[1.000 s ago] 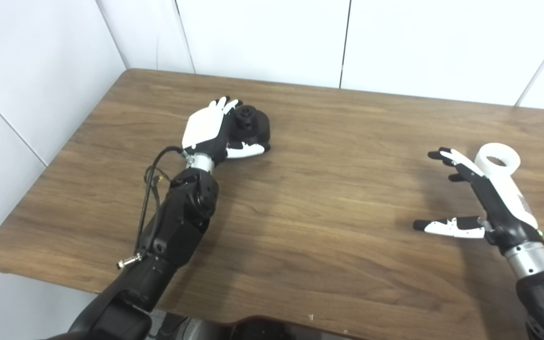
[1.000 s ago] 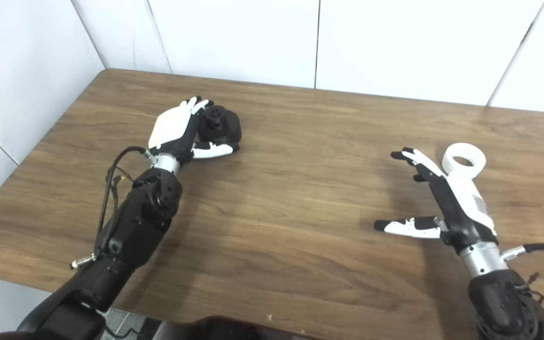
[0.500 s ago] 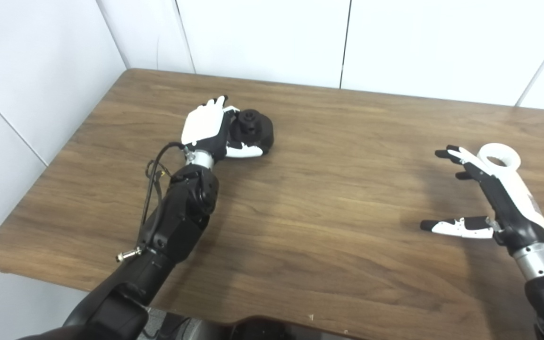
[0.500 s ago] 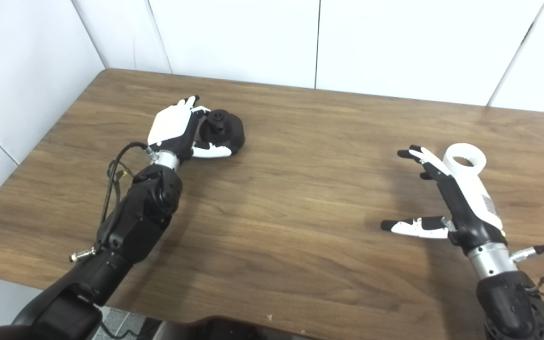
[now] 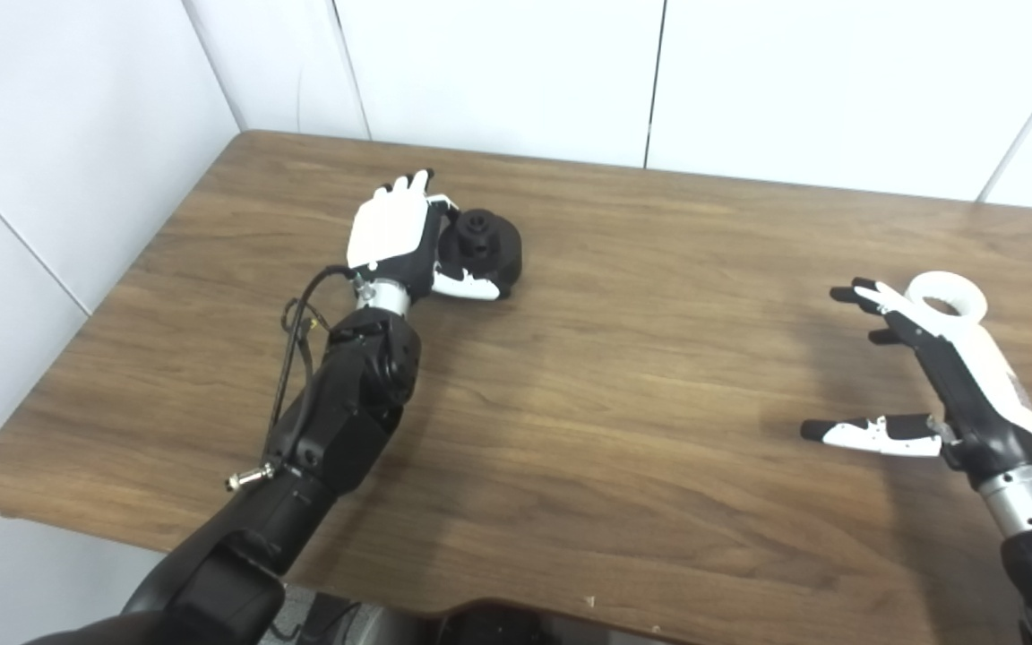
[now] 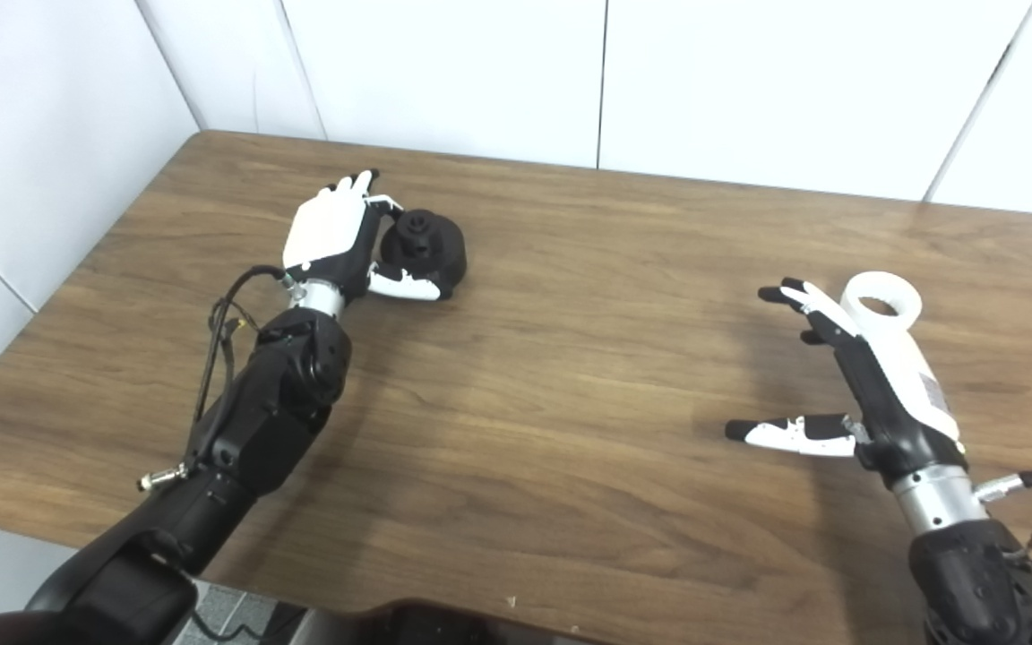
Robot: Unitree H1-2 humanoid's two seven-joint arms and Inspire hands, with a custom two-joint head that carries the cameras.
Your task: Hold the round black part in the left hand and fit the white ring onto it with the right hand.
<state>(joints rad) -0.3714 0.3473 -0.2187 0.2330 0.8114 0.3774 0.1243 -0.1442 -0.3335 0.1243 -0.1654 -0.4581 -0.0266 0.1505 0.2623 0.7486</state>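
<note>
Counter (image 5: 623,430): wooden top filling most of the frame, white wall panels behind it. Both task parts rest on it, well apart, one at either side.

Left arm enters from lower left of the frame and reaches to upper left of centre. Left hand (image 5: 395,242) is set against the round black part (image 5: 485,260): palm on the part's left side, thumb lying along its near edge, only the index finger curled toward its far top. Looks like a partial wrap, but whether the fingers are actually clamped cannot be told from either view. The part appears to sit on the counter, not lifted.

Right arm enters from lower right. Right hand (image 6: 847,376) is spread wide, thumb pointing toward frame centre, fingers extended up and to the left, away from the white ring (image 6: 881,306). It holds nothing. The ring lies flat at right of the frame, just beyond the back of the hand; contact not evident.

Progress, judged from this layout: early. Nothing fitted, neither part raised.
- Done: left hand positioned on the black part; right hand brought near the ring.
- Left: secure and lift the black part; close the right hand on the ring and pick it up; bring both toward frame centre; align the ring's bore with the raised hub of the black part and seat it.
</note>
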